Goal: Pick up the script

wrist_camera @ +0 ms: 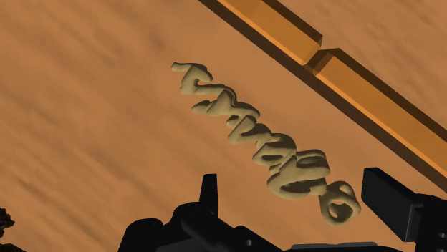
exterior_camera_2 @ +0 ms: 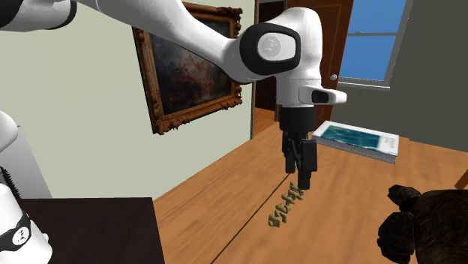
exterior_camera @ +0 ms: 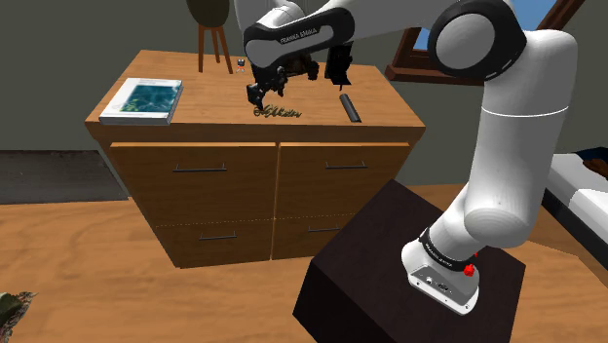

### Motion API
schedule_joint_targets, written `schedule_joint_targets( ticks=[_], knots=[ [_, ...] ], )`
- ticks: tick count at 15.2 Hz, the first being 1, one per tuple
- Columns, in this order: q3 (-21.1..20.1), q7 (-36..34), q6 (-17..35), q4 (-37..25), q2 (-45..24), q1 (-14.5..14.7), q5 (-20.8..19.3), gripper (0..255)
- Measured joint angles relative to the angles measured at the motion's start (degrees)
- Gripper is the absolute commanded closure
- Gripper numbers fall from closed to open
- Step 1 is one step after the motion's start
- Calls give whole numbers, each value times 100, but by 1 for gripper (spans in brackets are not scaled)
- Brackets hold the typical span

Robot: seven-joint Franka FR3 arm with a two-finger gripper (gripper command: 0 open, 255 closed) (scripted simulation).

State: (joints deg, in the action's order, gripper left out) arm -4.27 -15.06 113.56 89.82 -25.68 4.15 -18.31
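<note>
Gripper (exterior_camera: 259,96) hangs just above the dresser top (exterior_camera: 205,93), wide open and holding nothing. In the wrist view its two fingers (wrist_camera: 208,193) stand apart, and one end of the script (wrist_camera: 265,139) lies between them without being touched. That script is a small tan cursive word lying flat on the wood in the upper middle of the shoulder view. It is well apart from the book (exterior_camera: 143,100) at the upper left and near a dark bar (exterior_camera: 349,107) on its right.

I judge the step in hand to be the last descent before closing. The piece looks thin and low, so the fingertips should come almost onto the wood. The letters run slantwise to the line between the fingers — a small turn of the wrist, and a grip nearer the middle, may stop it from tipping.

As for writing, the arm link (exterior_camera: 297,37) carries white letters that seem to read FRANKA EMIKA — the script's own word I cannot read.
</note>
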Motion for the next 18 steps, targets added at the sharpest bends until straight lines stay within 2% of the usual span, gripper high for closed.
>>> schedule_joint_targets(
  ticks=[6, 7, 18],
  knots=[
    [21, -114, 343, 201, -161, 5, -62, 0],
    [23, -116, 360, 201, -178, 3, -66, 255],
    [23, -110, 353, 186, -177, 1, -65, 255]
  ],
)
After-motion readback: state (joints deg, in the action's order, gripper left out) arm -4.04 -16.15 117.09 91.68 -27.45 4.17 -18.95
